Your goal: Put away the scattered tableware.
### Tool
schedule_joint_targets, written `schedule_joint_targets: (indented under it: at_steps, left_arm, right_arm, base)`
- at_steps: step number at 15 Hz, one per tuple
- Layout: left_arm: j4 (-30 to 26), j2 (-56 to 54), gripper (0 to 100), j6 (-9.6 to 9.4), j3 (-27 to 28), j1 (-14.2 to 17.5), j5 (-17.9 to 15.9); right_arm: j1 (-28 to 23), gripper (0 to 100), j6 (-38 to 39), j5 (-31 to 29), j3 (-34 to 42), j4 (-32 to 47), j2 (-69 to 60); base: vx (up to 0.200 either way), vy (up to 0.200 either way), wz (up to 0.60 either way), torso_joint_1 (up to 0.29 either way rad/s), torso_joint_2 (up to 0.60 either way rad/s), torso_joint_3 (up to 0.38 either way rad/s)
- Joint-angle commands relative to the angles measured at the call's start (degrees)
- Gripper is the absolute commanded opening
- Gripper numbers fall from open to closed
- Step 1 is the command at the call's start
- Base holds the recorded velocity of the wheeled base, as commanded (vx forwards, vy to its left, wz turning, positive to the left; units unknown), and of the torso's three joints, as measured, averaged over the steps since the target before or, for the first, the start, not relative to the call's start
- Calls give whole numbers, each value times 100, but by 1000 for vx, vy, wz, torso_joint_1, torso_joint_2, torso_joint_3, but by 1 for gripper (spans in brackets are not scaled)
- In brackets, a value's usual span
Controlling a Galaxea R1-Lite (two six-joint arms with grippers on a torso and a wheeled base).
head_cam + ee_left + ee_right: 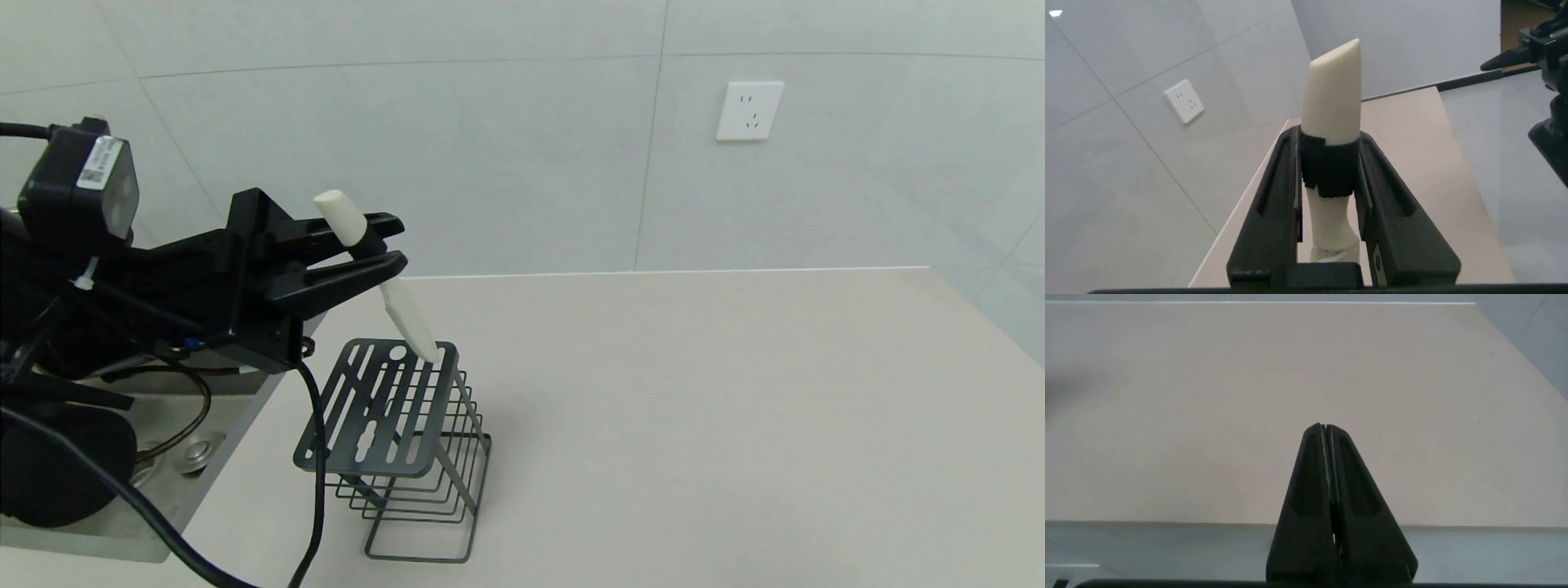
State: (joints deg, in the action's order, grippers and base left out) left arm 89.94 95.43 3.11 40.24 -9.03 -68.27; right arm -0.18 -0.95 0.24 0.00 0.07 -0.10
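My left gripper (380,245) is shut on a white knife (406,314) with a black band at its middle. The knife hangs tilted, handle up, its tip (430,353) above the slotted top of a dark wire cutlery rack (392,441) on the beige counter. In the left wrist view the white knife (1333,98) stands between the two black fingers (1282,204). My right gripper (1327,437) is shut with nothing in it, held over bare beige counter (1208,416).
A steel sink (175,474) with a drain lies left of the rack, under my left arm. A black cable (314,482) hangs in front of the rack. A wall socket (749,110) is on the tiled wall. Open counter (735,425) stretches to the right.
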Motion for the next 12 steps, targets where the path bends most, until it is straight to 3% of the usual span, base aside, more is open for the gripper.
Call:
schedule_joint_targets:
  at_steps: [1, 12]
  left_arm:
    - [6, 2, 0, 6, -16, 24, -2]
    - [6, 20, 0, -12, -315, 33, -2]
  right_arm:
    - [1, 0, -2, 2, 0, 1, 10]
    - [1, 0, -2, 2, 0, 1, 10]
  base:
    - [0, 0, 0, 0, 0, 0]
    - [0, 0, 0, 0, 0, 0]
